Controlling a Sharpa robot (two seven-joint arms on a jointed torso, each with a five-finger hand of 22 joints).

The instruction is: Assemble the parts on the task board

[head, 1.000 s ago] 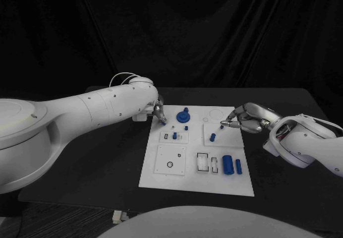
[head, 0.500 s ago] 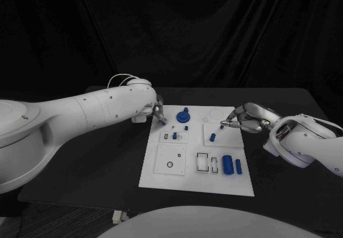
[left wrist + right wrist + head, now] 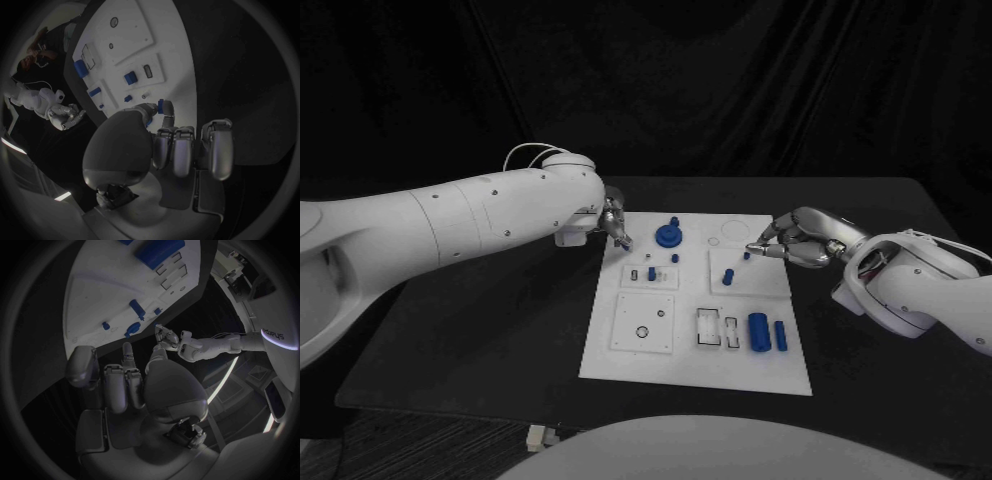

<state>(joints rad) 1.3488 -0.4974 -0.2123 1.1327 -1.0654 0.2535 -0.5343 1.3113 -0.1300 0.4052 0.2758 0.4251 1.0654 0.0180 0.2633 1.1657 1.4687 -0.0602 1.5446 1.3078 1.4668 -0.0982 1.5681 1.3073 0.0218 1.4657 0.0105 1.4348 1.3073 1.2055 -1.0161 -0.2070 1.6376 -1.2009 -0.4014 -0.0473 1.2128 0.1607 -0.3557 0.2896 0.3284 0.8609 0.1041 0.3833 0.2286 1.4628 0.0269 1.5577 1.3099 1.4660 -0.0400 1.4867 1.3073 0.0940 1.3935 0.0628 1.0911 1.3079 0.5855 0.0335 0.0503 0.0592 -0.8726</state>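
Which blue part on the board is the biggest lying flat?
The thick blue cylinder near the task board's front edge. Its neighbour, the slim blue rod, is thinner; the other blue pieces are shorter.

One task board point(image 3: 672, 340) on the worktop point(image 3: 488, 330). Blue parts counted on it: eight, some too small to tell. Two hands: left hand point(image 3: 613, 222), right hand point(image 3: 790, 240).

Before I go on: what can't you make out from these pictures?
- Left hand, head view: too small to tell whether it touches the task board; the left wrist view shows a small blue piece at its fingertips.
- Right hand, head view: the fingertips are too small to tell whether they pinch anything.
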